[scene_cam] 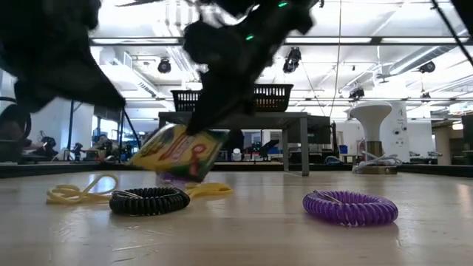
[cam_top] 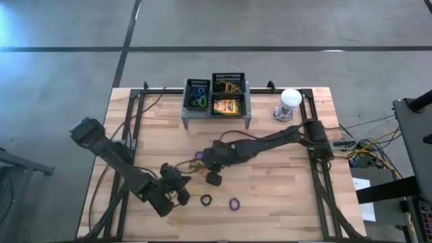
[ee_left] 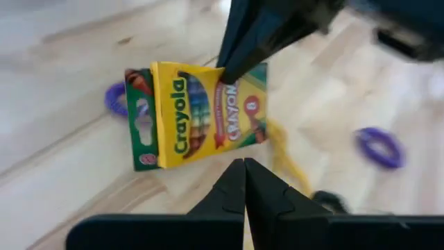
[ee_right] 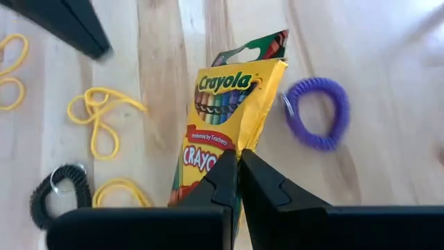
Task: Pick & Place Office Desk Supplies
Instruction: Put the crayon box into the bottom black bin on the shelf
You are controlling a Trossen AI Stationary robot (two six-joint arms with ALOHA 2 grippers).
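Note:
A yellow-and-green crayon box (ee_right: 222, 118) sits in my right gripper (ee_right: 238, 156), which is shut on it at mid-table (cam_top: 206, 162). The low view shows the box (scene_cam: 177, 151) tilted close above the wood. My left gripper (ee_left: 244, 173) is shut and holds nothing; it hovers near the table's near-left part (cam_top: 182, 189), its fingertips pointing at the box (ee_left: 198, 114). Flat on the table lie a black loop band (scene_cam: 148, 199), a purple loop band (scene_cam: 349, 207) and yellow rubber bands (ee_right: 97, 114). Another purple band (ee_left: 114, 97) lies behind the box. My right gripper pinches the crayon box between its two fingers at one long side edge (ee_right: 232, 135), toward the end away from the green hang tab (ee_right: 253, 45). The fingers (ee_left: 243, 42) come down from above at a slant. The box hangs tilted; whether its low corner (scene_cam: 194, 176) touches the wood, I cannot tell.
At the table's far edge stands a grey mesh rack (cam_top: 216, 115) with black baskets that hold bands and another crayon box (cam_top: 227, 106). A white-domed round object (cam_top: 290, 99) stands to its right. Bare wood (cam_top: 283, 189) lies to the near right.

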